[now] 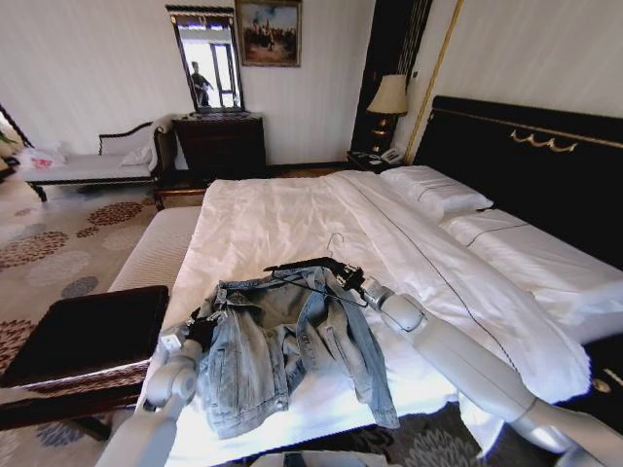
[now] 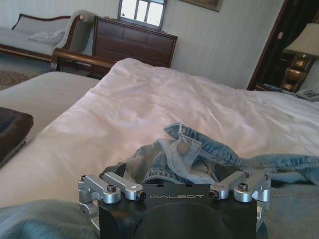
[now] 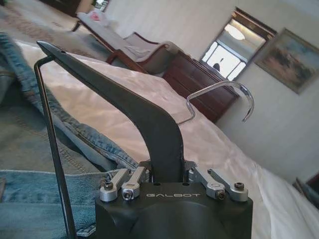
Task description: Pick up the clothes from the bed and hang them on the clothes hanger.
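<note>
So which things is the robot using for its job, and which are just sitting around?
For the job: denim jacket, black hanger held in the right gripper, the bed, and the left gripper open over the jacket's edge.

Just sitting around: lamp, dresser, dark bench, chaise, painting.

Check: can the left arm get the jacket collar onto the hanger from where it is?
Probably yes. The left gripper is open over the jacket at its collar edge, the right gripper holds the hanger just beyond, and nothing lies between them.
</note>
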Robot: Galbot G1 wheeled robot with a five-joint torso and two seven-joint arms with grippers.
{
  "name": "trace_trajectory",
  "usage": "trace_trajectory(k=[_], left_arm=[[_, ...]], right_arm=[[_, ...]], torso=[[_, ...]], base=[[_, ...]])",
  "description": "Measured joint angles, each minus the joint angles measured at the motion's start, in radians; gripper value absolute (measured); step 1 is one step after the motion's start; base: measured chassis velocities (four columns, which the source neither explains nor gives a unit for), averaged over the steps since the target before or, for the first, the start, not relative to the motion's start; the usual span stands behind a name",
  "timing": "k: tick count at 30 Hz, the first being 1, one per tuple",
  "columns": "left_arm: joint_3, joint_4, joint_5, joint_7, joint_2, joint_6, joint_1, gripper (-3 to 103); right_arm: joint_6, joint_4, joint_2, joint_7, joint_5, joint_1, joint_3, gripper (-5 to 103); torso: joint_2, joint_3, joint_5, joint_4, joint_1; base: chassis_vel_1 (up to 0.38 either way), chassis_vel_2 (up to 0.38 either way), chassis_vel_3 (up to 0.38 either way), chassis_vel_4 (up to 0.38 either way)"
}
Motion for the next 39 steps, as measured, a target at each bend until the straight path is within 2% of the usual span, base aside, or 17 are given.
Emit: trace_trajectory(k=[4,8,15,18,19,21,24,27,30,33,34,39], left_arm=[[0.027,0.062,-0.027,-0.003,0.003,0.007,-0.074,100],[0.049,0.099,-0.063,-0.009,0.002,0.016,-0.122,100],[0.085,0.154,-0.072,-0.010,-0.001,0.020,-0.181,101],[0.108,0.179,-0.078,-0.012,-0.001,0.023,-0.213,92],[0.108,0.179,-0.078,-0.012,-0.001,0.023,-0.213,92],[0.128,0.195,-0.079,-0.012,-0.001,0.024,-0.231,81],[0.135,0.201,-0.079,-0.011,-0.001,0.024,-0.236,76],[0.138,0.208,-0.079,-0.011,-0.001,0.024,-0.237,58],[0.139,0.209,-0.079,-0.011,-0.003,0.024,-0.237,53],[0.140,0.206,-0.079,-0.011,-0.007,0.024,-0.237,36],[0.140,0.202,-0.079,-0.011,-0.007,0.024,-0.235,36],[0.136,0.180,-0.077,-0.008,-0.003,0.023,-0.216,15]], right_arm=[[0.010,0.014,-0.019,-0.023,-0.040,0.035,-0.033,29],[0.010,0.017,-0.023,-0.027,-0.041,0.058,-0.055,29],[0.007,0.022,-0.030,-0.028,-0.034,0.063,-0.059,29],[-0.003,0.016,-0.025,-0.028,-0.019,0.060,-0.060,29],[-0.003,0.016,-0.025,-0.028,-0.019,0.060,-0.060,29],[-0.008,-0.006,-0.012,-0.027,-0.014,0.058,-0.068,29],[-0.011,-0.017,-0.003,-0.028,-0.015,0.064,-0.083,28],[-0.016,-0.042,0.017,-0.028,-0.027,0.092,-0.128,28],[-0.020,-0.066,0.034,-0.028,-0.038,0.126,-0.172,28],[-0.025,-0.108,0.056,-0.027,-0.052,0.179,-0.230,28],[-0.026,-0.127,0.065,-0.026,-0.058,0.196,-0.247,28],[-0.027,-0.201,0.094,-0.023,-0.099,0.258,-0.296,28]], torso=[[0.000,0.000,0.0000,-0.0001,0.000],[0.000,0.000,0.0001,0.0000,0.000],[0.000,0.000,0.0001,-0.0002,0.000],[0.000,0.000,0.0002,-0.0002,0.000],[0.000,0.000,0.0002,-0.0002,0.000],[0.000,0.000,0.0002,-0.0002,0.000],[0.000,0.000,0.0002,-0.0003,0.000],[0.000,0.000,0.0002,0.0002,0.000],[0.000,0.000,0.0003,0.0001,0.000],[0.000,0.000,0.0001,0.0001,0.000],[0.000,0.000,0.0002,0.0000,0.000],[0.000,0.000,0.0001,-0.0001,0.000]], base=[[0.000,0.000,0.000,0.000],[0.000,0.000,0.000,0.000],[0.000,0.000,0.000,0.000],[0.000,0.000,0.000,0.000],[0.000,0.000,0.000,0.000],[0.000,0.000,0.000,0.000],[0.000,0.000,0.000,0.000],[0.000,0.000,0.000,0.000],[0.000,0.000,0.000,0.000],[0.000,0.000,0.000,0.000],[0.000,0.000,0.000,0.000],[0.000,0.000,0.000,0.000]])
